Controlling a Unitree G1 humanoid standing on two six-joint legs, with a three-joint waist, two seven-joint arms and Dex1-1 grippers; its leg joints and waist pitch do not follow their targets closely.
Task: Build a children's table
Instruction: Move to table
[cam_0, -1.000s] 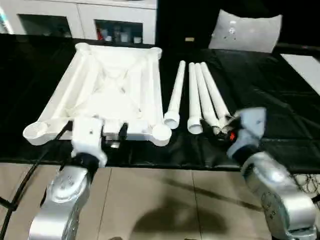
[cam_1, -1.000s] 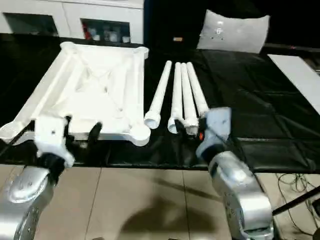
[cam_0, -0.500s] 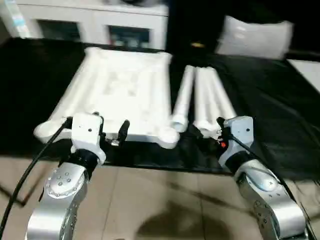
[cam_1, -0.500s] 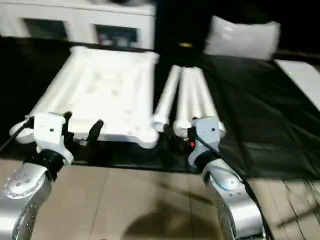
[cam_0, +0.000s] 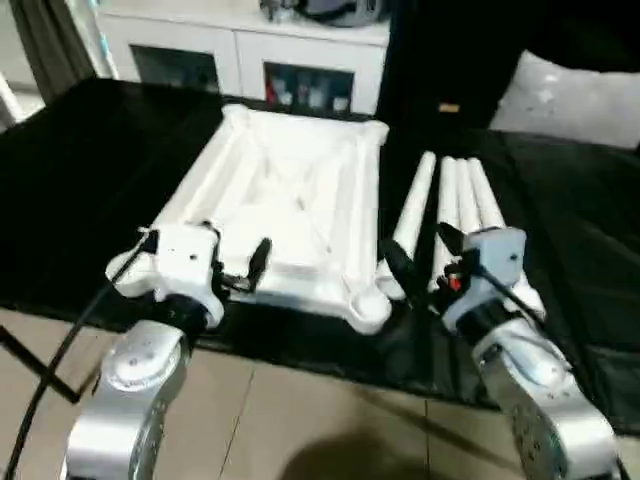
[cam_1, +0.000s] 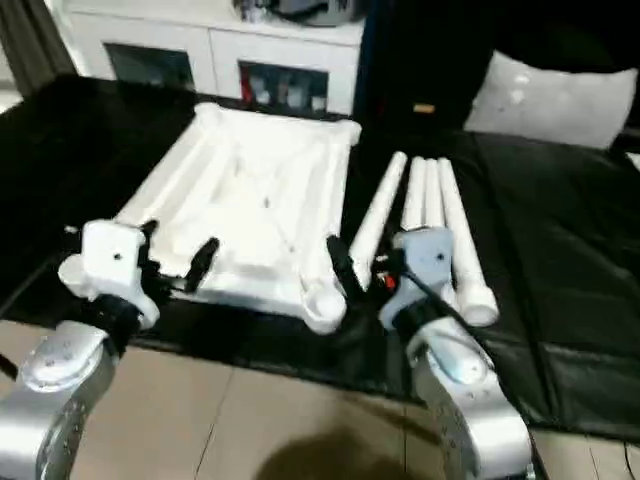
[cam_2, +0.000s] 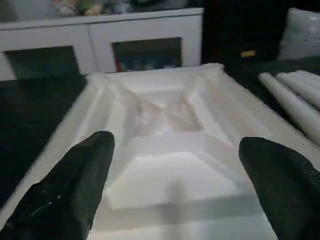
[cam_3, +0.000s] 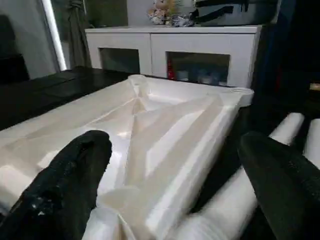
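The right pincer (cam_0: 418, 250) covers the near ends of the middle legs (cam_0: 455, 205). The left pincer (cam_0: 205, 260) hides part of the top's (cam_0: 290, 200) near edge. What stands behind the cabinet's (cam_0: 300, 85) glass doors is too small to name. The pale panel (cam_0: 590, 100) is cut off by the head views' right edge.

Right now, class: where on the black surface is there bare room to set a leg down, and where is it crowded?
Bare: the black surface left of the table top, and right of the legs. Crowded: the narrow strip between top and legs, where the open right pincer hovers.
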